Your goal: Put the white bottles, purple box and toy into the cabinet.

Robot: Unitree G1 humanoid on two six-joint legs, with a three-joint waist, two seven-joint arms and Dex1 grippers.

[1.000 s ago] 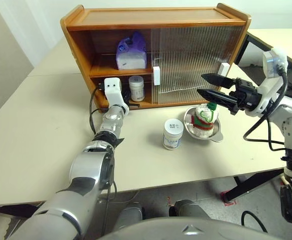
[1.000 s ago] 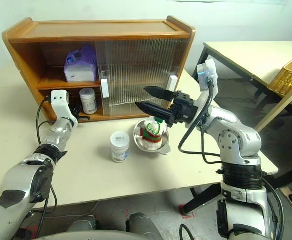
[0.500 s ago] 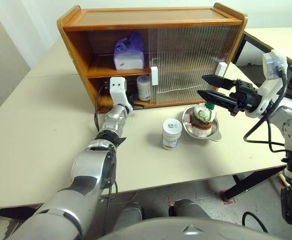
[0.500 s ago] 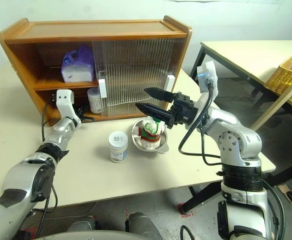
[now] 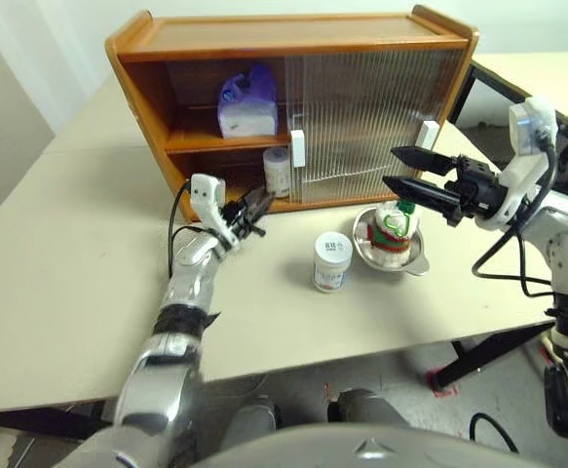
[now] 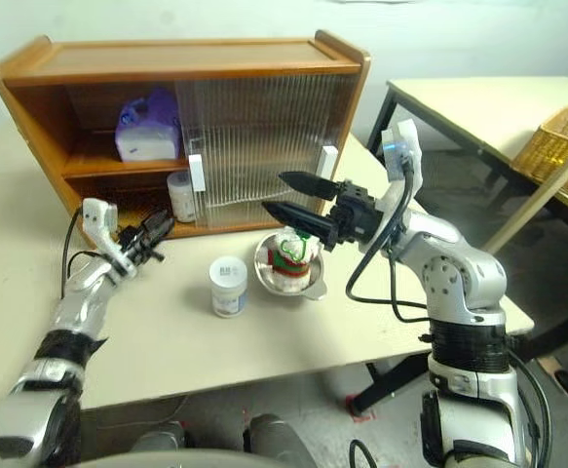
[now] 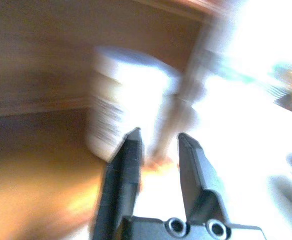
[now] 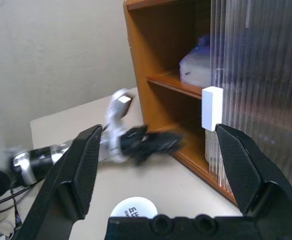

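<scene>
One white bottle (image 5: 278,172) now sits on the cabinet (image 5: 293,44) lower shelf; the left claw (image 5: 255,207) has let go, fingers slightly apart, and is close beside it at the shelf's front edge. Purple box (image 5: 245,102) is on the upper shelf. Second bottle (image 5: 331,261) and toy (image 5: 395,226) in its metal bowl (image 5: 412,261) remain outside. Right claw (image 5: 406,168) hovers wide apart over the toy, empty. Pale counter, second table and wicker basket (image 6: 566,141) beyond.
</scene>
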